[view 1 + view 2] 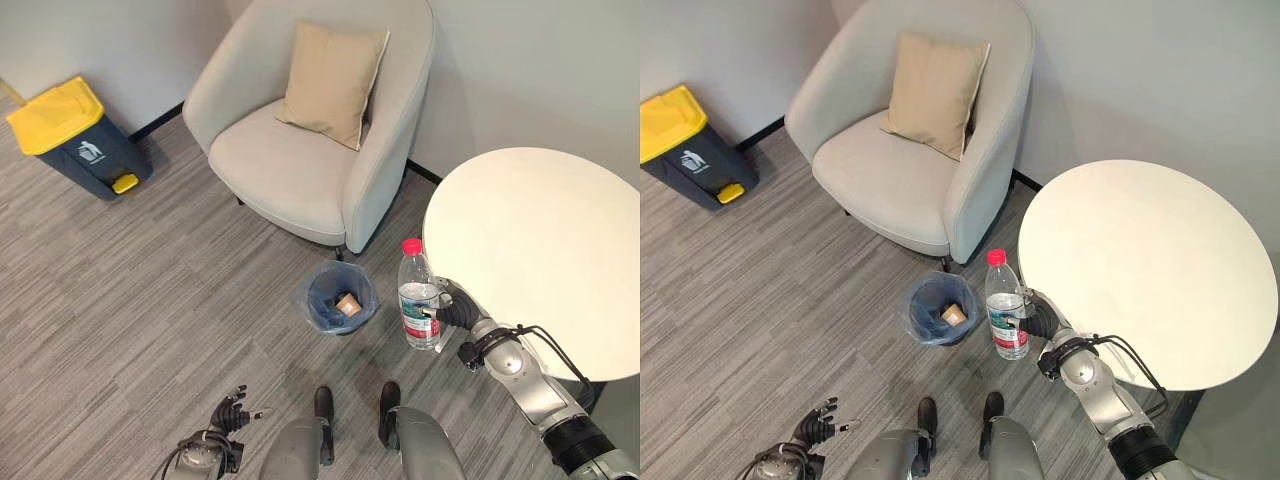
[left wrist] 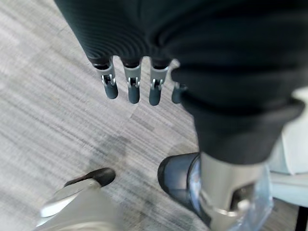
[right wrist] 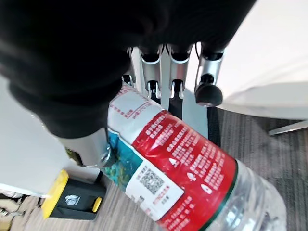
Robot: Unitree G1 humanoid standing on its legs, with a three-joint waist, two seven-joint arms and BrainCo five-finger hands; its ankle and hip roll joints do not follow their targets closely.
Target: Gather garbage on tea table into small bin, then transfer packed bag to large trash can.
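Observation:
My right hand (image 1: 452, 310) is shut on a clear plastic water bottle (image 1: 418, 297) with a red cap and a red label (image 3: 185, 168). It holds the bottle upright in the air beside the left rim of the round white tea table (image 1: 545, 250). The small bin (image 1: 337, 297), lined with a blue bag, stands on the floor just left of the bottle and holds a small brown piece of rubbish (image 1: 348, 305). The large trash can (image 1: 72, 137), dark with a yellow lid, stands at the far left by the wall. My left hand (image 1: 229, 412) hangs low near the floor with its fingers (image 2: 133, 85) straight.
A beige armchair (image 1: 310, 130) with a tan cushion (image 1: 330, 82) stands behind the small bin, against the wall. Grey striped carpet (image 1: 130, 290) stretches between the bin and the large trash can.

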